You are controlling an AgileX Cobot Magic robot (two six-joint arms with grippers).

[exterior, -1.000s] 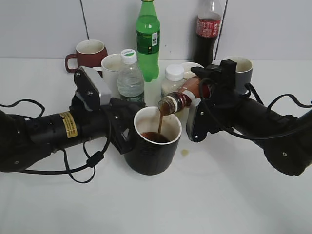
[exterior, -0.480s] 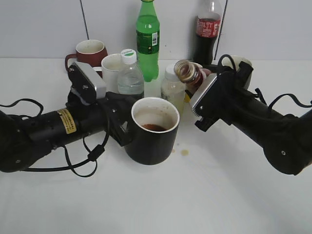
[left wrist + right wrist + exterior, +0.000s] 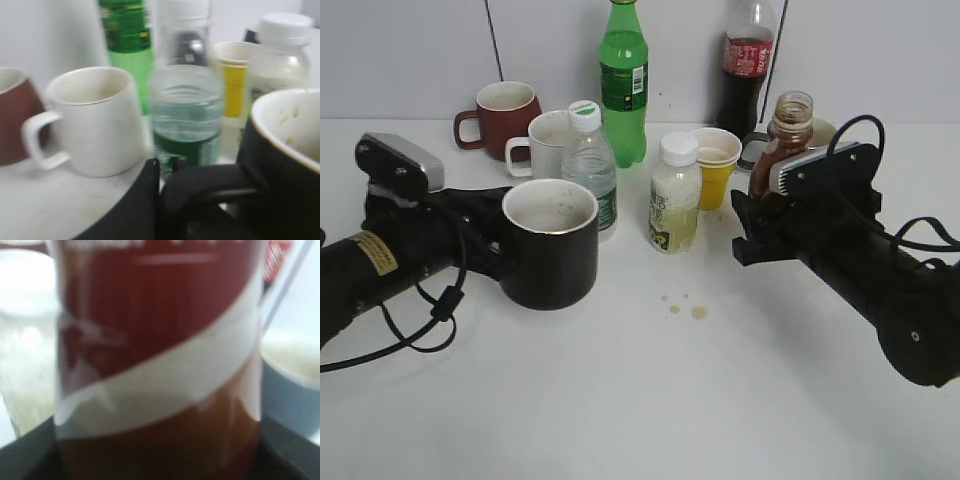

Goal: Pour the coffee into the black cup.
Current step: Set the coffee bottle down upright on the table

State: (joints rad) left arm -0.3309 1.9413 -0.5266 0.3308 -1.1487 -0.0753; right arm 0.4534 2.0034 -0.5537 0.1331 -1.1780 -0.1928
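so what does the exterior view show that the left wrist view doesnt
Only the exterior view shows the right gripper holding the coffee bottle upright, the cola bottle, the brown drops on the table, and the forearms of both arms.

Only the left wrist view shows close detail: coffee specks on the black cup's inner wall and the left gripper's finger against the cup.

Both show the black cup, white mug, red mug, water bottle, green bottle, yellow paper cup and white-capped bottle.
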